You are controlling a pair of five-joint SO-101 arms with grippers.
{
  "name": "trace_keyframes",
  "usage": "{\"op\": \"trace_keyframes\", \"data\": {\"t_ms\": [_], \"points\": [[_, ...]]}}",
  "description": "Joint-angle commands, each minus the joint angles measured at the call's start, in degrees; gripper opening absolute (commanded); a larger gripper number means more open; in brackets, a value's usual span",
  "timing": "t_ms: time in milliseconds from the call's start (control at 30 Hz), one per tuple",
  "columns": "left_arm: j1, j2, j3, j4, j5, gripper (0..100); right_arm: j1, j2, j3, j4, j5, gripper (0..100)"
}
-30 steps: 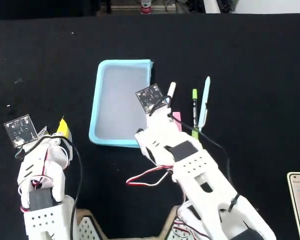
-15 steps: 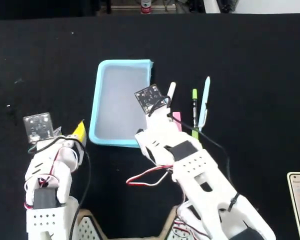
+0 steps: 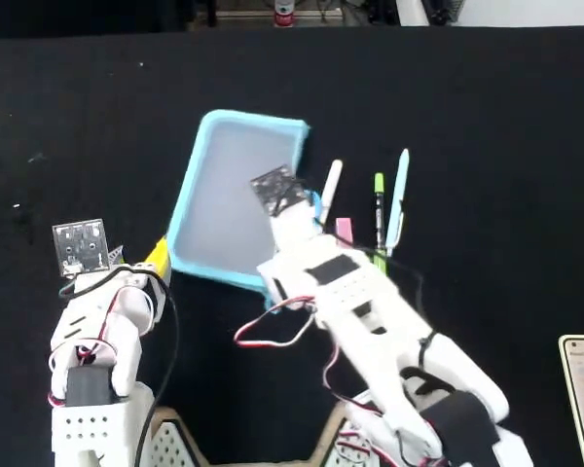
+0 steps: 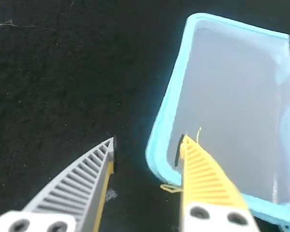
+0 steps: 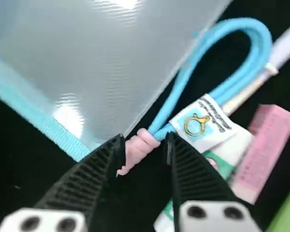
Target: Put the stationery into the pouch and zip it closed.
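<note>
The pouch (image 3: 224,195) lies skewed on the black table (image 3: 97,107), left of centre; the right gripper (image 5: 144,142) is open around its pink zipper pull (image 5: 135,149) at the near right corner. The left gripper (image 4: 147,141) stands open at the pouch's near left corner; a green pen (image 3: 379,209) and a pink eraser (image 3: 344,231) lie just to the right of the pouch.

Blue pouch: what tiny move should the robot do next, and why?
Probably the left claw should lower and close on the near corner of the light-blue mesh pouch. It hangs open, yellow finger over the rim, while the right claw is open around the pink zipper pull; pinning the pouch should help the zip slide.
</note>
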Motion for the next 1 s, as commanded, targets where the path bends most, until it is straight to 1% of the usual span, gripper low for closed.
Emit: {"op": "trace_keyframes", "data": {"t_ms": [0,100,233,300,400,500,567,633,767,800,900,967], "points": [[0.3,-0.5,-0.7,0.2,-0.4,22,-4.1,1.9,-3.1,-4.4,0.2,14.2],[0.3,-0.5,-0.7,0.2,-0.4,22,-5.9,2.9,-3.1,-5.6,0.2,14.2],[0.3,-0.5,-0.7,0.2,-0.4,22,-5.5,1.1,-3.0,-4.9,0.7,13.9],[0.3,-0.5,-0.7,0.2,-0.5,22,-5.1,-3.0,-2.9,-0.7,2.0,13.8],[0.3,-0.5,-0.7,0.2,-0.7,22,-5.9,-11.8,-1.5,6.0,6.9,14.0],[0.3,-0.5,-0.7,0.2,-0.8,22,-6.5,-18.8,3.6,6.1,12.6,14.1],[0.3,-0.5,-0.7,0.2,-0.8,22,-6.5,-21.2,5.6,6.1,15.0,14.1],[0.3,-0.5,-0.7,0.2,-0.8,22,-6.5,-21.5,6.1,5.9,14.4,14.2],[0.3,-0.5,-0.7,0.2,-0.9,22,-6.5,-20.5,8.8,1.2,14.8,14.2],[0.3,-0.5,-0.7,0.2,-0.9,22,-6.5,-19.9,9.5,-0.1,16.5,14.2],[0.3,-0.5,-0.7,0.2,-0.9,22,-6.3,-18.6,11.2,-0.7,29.5,14.1],[0.2,-0.5,-0.9,0.2,-0.9,22,-6.3,-18.5,11.9,-0.1,35.6,13.9]]}}
